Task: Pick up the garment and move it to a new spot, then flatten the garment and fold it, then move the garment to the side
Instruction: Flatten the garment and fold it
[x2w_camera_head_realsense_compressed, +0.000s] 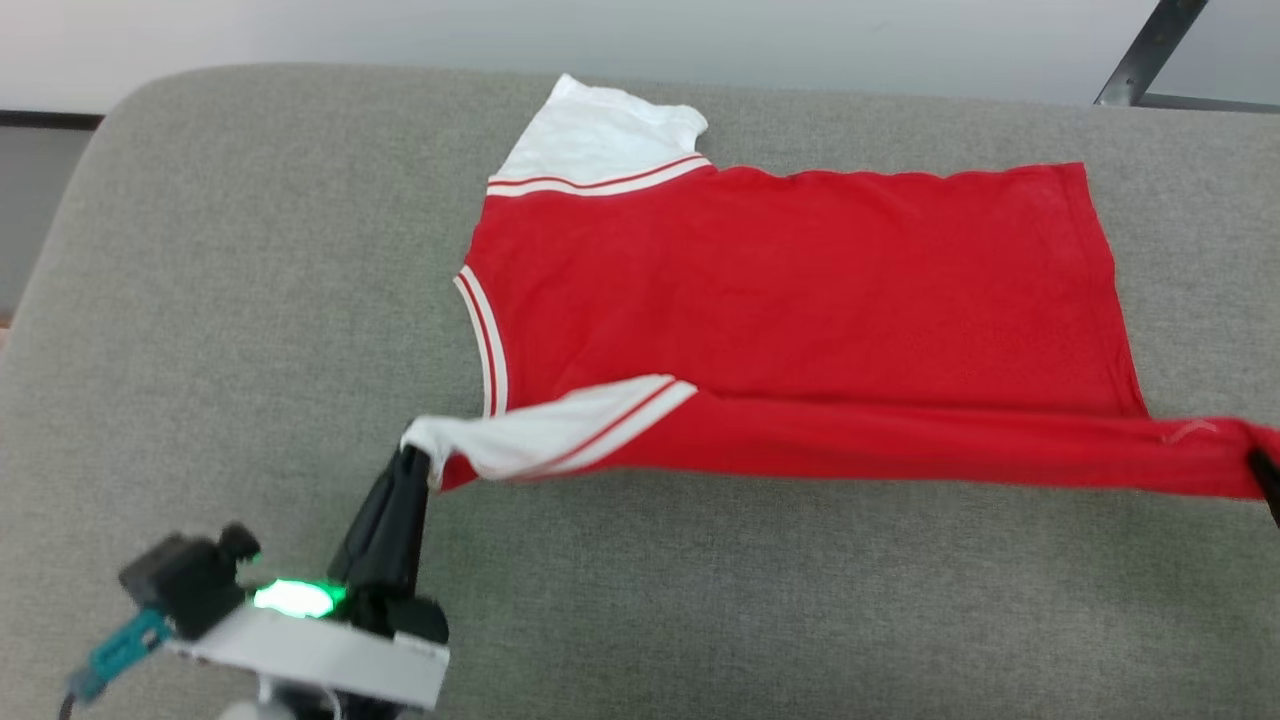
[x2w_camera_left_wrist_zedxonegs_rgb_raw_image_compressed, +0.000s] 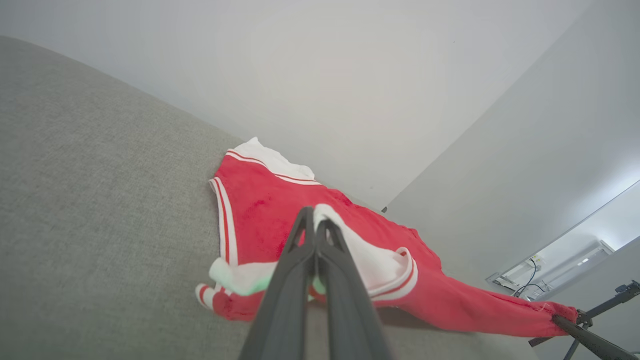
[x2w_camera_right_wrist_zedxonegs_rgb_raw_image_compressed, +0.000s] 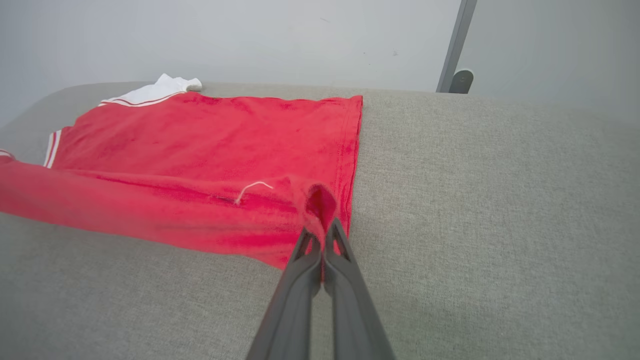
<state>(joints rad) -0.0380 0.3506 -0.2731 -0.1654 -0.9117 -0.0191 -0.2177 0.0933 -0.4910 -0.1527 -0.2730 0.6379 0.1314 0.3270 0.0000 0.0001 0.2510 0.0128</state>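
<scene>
The garment (x2w_camera_head_realsense_compressed: 780, 290), a red jersey with white sleeves and white double-stripe trim, lies spread on a grey cushion (x2w_camera_head_realsense_compressed: 250, 330). Its near edge is lifted and pulled taut between both grippers. My left gripper (x2w_camera_head_realsense_compressed: 415, 460) is shut on the near white sleeve (x2w_camera_left_wrist_zedxonegs_rgb_raw_image_compressed: 370, 262), at the lower left of the head view. My right gripper (x2w_camera_head_realsense_compressed: 1262, 472) is shut on the near hem corner (x2w_camera_right_wrist_zedxonegs_rgb_raw_image_compressed: 312, 205) at the right edge. The left wrist view has my left gripper (x2w_camera_left_wrist_zedxonegs_rgb_raw_image_compressed: 315, 217) pinching white cloth. In the right wrist view my right gripper (x2w_camera_right_wrist_zedxonegs_rgb_raw_image_compressed: 320, 232) pinches red cloth.
The cushion's far edge meets a pale wall (x2w_camera_head_realsense_compressed: 400, 35). A dark metal stand leg (x2w_camera_head_realsense_compressed: 1150, 55) rises at the far right, also in the right wrist view as a grey post (x2w_camera_right_wrist_zedxonegs_rgb_raw_image_compressed: 452, 45). Bare cushion lies to the left and in front of the garment.
</scene>
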